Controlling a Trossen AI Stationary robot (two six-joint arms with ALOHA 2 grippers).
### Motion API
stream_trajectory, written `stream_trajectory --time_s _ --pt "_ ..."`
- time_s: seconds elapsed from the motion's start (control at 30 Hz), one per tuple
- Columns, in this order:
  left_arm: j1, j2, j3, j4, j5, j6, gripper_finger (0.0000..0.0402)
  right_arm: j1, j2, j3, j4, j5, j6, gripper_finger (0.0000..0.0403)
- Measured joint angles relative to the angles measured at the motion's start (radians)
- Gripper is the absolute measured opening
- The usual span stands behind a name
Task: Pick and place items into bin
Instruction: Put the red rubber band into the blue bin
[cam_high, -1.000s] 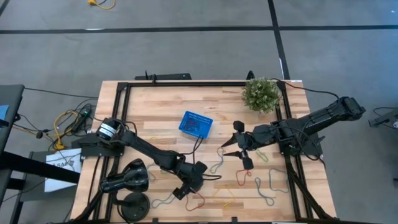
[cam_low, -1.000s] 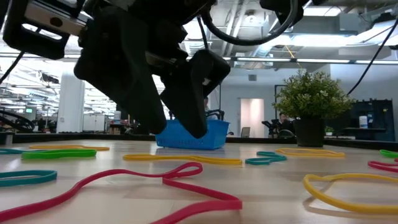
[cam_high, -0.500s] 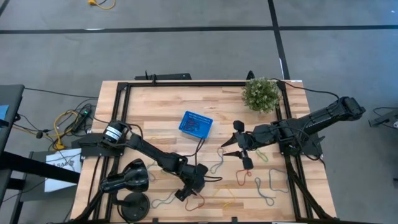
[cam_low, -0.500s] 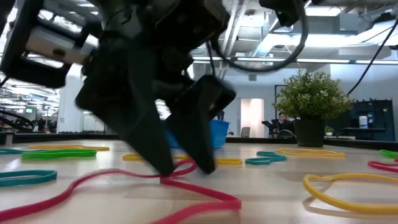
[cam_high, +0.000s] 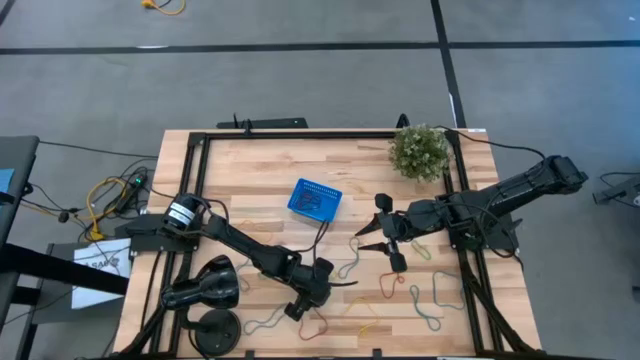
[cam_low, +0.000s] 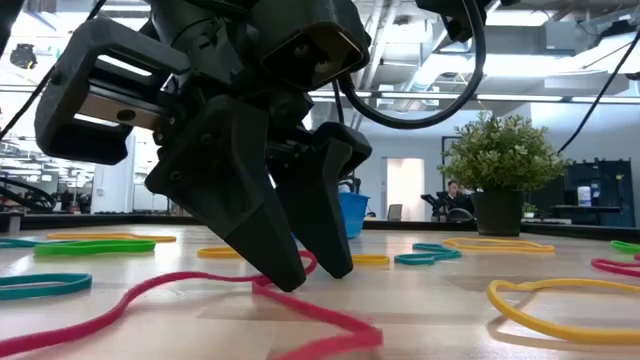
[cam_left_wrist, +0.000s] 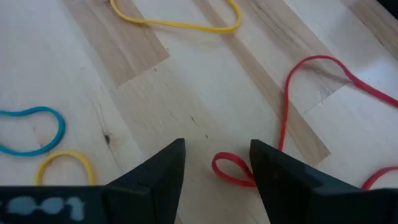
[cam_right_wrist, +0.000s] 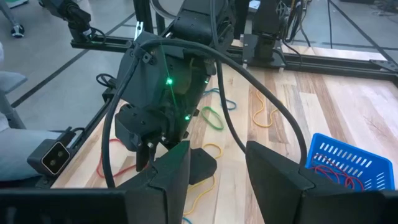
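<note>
My left gripper (cam_high: 300, 307) (cam_low: 312, 272) (cam_left_wrist: 217, 171) is open near the table's near edge, its tips down at the wood. It stands astride a small fold of a red band (cam_high: 316, 322) (cam_low: 150, 295). My right gripper (cam_high: 389, 234) waits open above the table, right of the blue mesh bin (cam_high: 315, 199) (cam_right_wrist: 345, 163). The bin stands on its base and has a few bands lying inside. In the low view the left gripper hides most of the bin (cam_low: 354, 214). Other bands, yellow (cam_left_wrist: 177, 22), teal (cam_left_wrist: 34, 127) and green (cam_low: 95, 246), lie flat on the wood. My left gripper comes at the red band from above, pointing down. The band's small end fold (cam_left_wrist: 231, 169) lies between the two fingers and runs against the inner side of one finger (cam_left_wrist: 273, 180). The band lies slack on the table.
A potted plant (cam_high: 420, 151) (cam_low: 500, 165) stands at the far right corner. More loose bands (cam_high: 432, 300) lie scattered over the near right part of the table. A black frame (cam_high: 300, 135) rims the table. Black stands (cam_high: 205, 285) sit at the near left.
My left gripper has come down until its tips reach the wood at the red band. It has shifted a little toward the near edge. The band's fold between the fingers has been pushed out of its earlier shape, while its long tails stay flat.
</note>
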Motion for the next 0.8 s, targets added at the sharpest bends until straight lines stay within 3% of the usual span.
stream_trajectory --time_s 0.2,0.5,0.63,0.8 --pt "-0.004 0.0 0.0 -0.015 0.014 -0.004 0.0129 0.0 0.0 0.0 0.0 0.0 0.0 0.0152" --pt "-0.007 -0.004 -0.001 -0.015 0.024 -0.021 0.001 0.0 0.0 0.0 0.0 0.0 0.0 0.0148" --pt "-0.014 -0.039 -0.006 -0.055 -0.007 -0.008 0.0005 0.0 0.0 0.0 0.0 0.0 0.0 0.015" --pt "-0.012 -0.167 -0.005 -0.163 -0.112 0.055 0.0001 0.0 0.0 0.0 -0.001 0.0 0.0 0.0149"
